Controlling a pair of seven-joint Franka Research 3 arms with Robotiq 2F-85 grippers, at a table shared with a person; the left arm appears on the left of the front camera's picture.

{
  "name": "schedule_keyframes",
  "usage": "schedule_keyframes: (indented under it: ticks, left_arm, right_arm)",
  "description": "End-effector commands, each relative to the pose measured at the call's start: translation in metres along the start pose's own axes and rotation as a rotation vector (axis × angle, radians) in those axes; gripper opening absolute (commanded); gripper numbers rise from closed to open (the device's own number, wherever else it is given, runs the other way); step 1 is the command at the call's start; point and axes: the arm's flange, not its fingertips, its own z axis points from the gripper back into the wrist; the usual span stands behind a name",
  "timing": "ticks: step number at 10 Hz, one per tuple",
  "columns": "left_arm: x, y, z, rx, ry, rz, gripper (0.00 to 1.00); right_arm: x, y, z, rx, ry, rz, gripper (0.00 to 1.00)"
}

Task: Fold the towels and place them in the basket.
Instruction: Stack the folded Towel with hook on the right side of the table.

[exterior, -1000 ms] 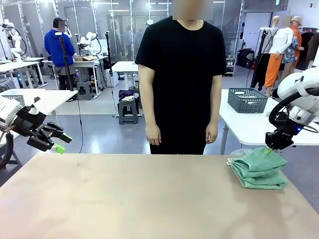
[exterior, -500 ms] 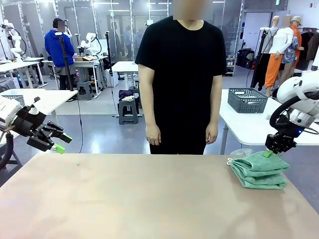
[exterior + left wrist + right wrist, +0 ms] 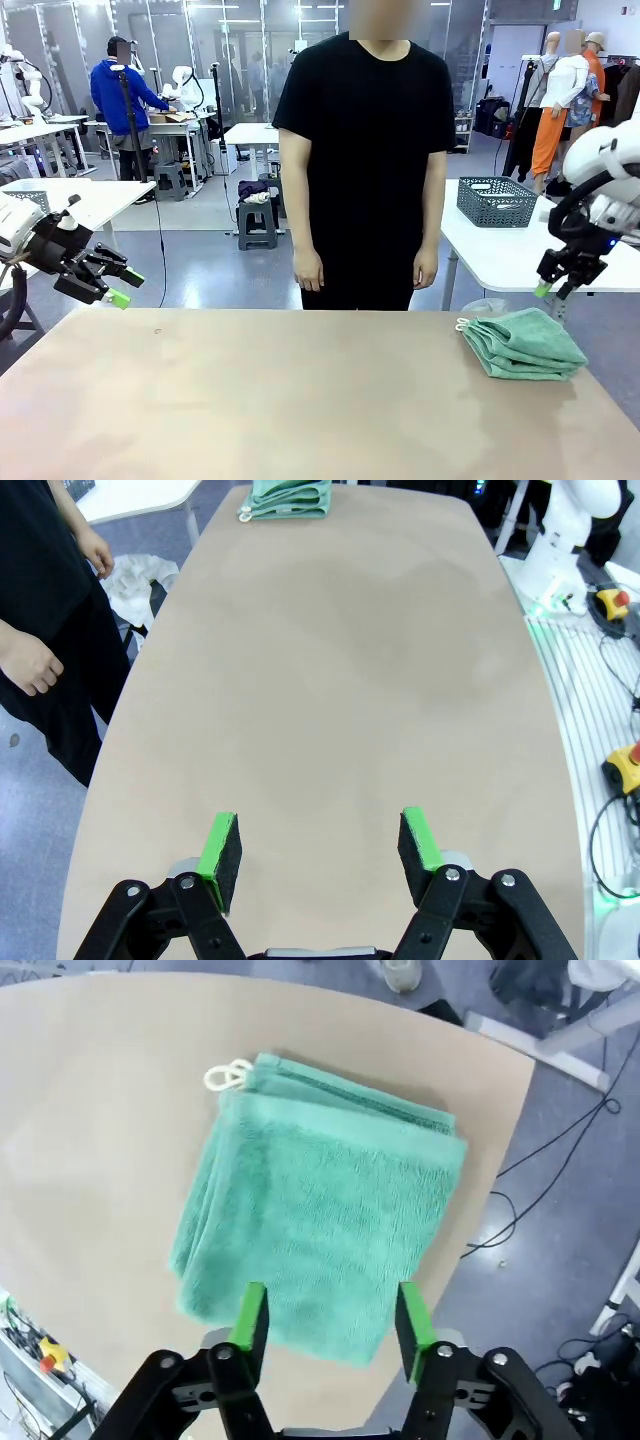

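At the right edge of the front view the right tool (image 3: 558, 287) has lifted off the folded towel (image 3: 523, 344) and now hangs just above and to the right of it, clear of the cloth. A second ago it was pressed down on the towel's top right corner, gripping the fabric. Its fingers now stand apart and hold nothing; in the right wrist view the green pads (image 3: 249, 1317) frame the near edge of the towel (image 3: 322, 1210) from above. With the grip gone, the towel has settled flatter than before. It lies folded on the table (image 3: 280, 400) at the right of the frame, its white loop (image 3: 461, 325) at the left corner.

The left tool (image 3: 118, 283) has not moved: it hovers at the middle left of the frame, off the table's far corner, fingers spread and empty. The person (image 3: 362, 160) stands as before behind the far edge at top centre, arms down. A dark basket (image 3: 496, 201) sits on another table behind, right of the person.
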Motion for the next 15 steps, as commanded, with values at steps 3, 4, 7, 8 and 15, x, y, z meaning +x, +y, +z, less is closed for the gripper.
schedule_keyframes:
  ticks: [3, 4, 7, 8, 15]
  left_arm:
    - [0.0, -0.001, 0.001, -0.001, 0.003, -0.003, 0.8]
    - [0.0, -0.001, 0.001, -0.001, 0.003, -0.003, 0.8]
    - [0.0, -0.001, 0.001, -0.001, 0.003, -0.003, 0.8]
    - [0.0, -0.001, 0.001, -0.001, 0.003, -0.003, 0.8]
    - [0.0, -0.001, 0.001, -0.001, 0.003, -0.003, 0.8]
  right_arm:
    - [-0.052, 0.097, 0.101, -0.067, 0.015, -0.004, 1.0]
    - [-0.069, 0.131, 0.13, -0.078, 0.003, 0.001, 1.0]
    - [-0.112, 0.206, 0.199, -0.131, -0.157, -0.078, 1.0]
    - [-0.123, 0.22, 0.209, -0.17, -0.159, -0.107, 1.0]
    - [-0.137, 0.237, 0.236, -0.172, -0.175, -0.067, 1.0]
